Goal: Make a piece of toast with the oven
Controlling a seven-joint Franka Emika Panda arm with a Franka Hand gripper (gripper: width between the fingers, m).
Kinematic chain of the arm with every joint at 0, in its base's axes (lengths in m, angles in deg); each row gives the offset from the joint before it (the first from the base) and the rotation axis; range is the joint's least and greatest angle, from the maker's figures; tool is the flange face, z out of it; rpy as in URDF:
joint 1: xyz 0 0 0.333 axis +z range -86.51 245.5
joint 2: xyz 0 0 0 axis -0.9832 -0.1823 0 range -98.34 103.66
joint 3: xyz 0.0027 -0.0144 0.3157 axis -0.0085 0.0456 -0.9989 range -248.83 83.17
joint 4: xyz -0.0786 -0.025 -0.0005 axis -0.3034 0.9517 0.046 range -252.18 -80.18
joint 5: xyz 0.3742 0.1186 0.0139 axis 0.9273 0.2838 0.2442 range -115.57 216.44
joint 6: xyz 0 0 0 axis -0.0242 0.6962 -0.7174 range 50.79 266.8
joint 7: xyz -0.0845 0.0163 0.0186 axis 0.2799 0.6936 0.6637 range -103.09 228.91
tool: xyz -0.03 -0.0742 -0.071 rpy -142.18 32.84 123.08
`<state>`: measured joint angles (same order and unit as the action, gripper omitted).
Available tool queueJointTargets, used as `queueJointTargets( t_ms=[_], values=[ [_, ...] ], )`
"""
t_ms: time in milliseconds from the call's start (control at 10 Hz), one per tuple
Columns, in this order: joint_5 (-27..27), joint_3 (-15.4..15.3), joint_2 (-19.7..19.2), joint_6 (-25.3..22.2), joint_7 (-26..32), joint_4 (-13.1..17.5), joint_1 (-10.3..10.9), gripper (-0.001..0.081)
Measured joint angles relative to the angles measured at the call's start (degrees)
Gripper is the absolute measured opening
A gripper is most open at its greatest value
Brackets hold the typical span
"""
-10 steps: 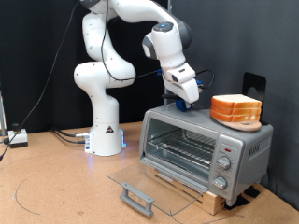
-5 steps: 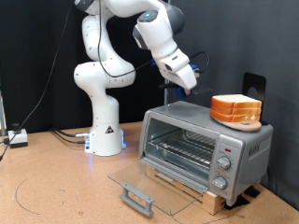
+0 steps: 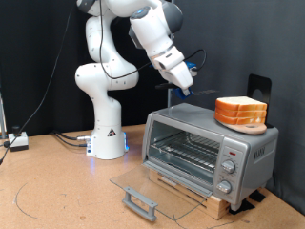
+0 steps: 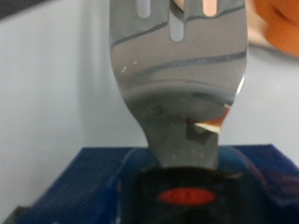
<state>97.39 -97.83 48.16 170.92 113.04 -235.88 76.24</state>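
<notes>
The gripper (image 3: pixel 183 88) hangs above the oven's (image 3: pixel 210 148) back left corner, fingers clamped on a metal spatula (image 4: pixel 177 84); the oven door (image 3: pixel 143 187) lies open on the table (image 3: pixel 57 191); the bread stack (image 3: pixel 240 112) sits atop the oven, to the gripper's right and lower; no single slice is visible.

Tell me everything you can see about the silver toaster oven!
The boxy silver toaster oven sits on a pale block on the brown table. Its glass door hangs fully open, lying flat, with a grey bar handle in front. Inside is a bare wire rack. Two round knobs line its panel at the exterior view's right. A stack of bread slices rests on top. The gripper is above, not touching it.
</notes>
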Motion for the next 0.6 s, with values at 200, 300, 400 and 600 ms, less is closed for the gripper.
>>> queueJointTargets(
  t_ms=[200, 300, 400, 600],
  values=[
    [-1.8, 1.5, -0.2, 0.1, -0.9, 0.1, -4.1, 0.041],
    [-2.6, 3.0, -0.3, -0.6, -0.8, 0.2, -5.6, 0.041],
    [-3.6, 5.0, -0.4, -1.8, -0.3, 0.5, -6.9, 0.041],
    [-7.1, 9.1, -0.9, -5.5, 1.6, 1.4, -9.1, 0.041]
  ],
)
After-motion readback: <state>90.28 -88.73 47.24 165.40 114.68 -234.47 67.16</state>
